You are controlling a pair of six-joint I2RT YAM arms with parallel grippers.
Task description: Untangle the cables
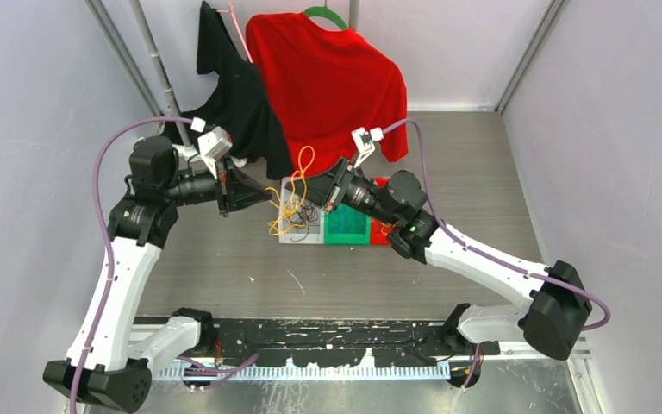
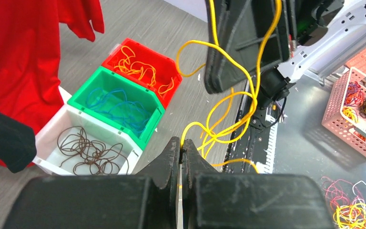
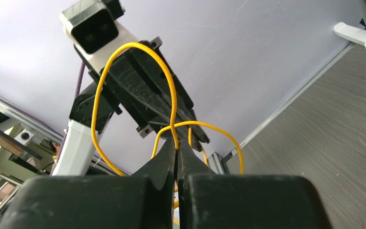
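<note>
Jaws pinch yellow cable (image 3: 133,44); pink basket (image 2: 336,117) left-wrist only.

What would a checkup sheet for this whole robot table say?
Surface: grey table, several small white scraps.
Job's things: yellow cable looped between left pincer and right pincer; brown cables in white bin, blue cables in green bin, orange-yellow cables in red bin.
Clutter: pink basket of mixed cables; loose pile nearby.
Pincers: both shut on yellow cable.
Cables: purple arm cables hanging free.
Surroundings: red shirt, black garment hanging behind; lavender walls.
</note>
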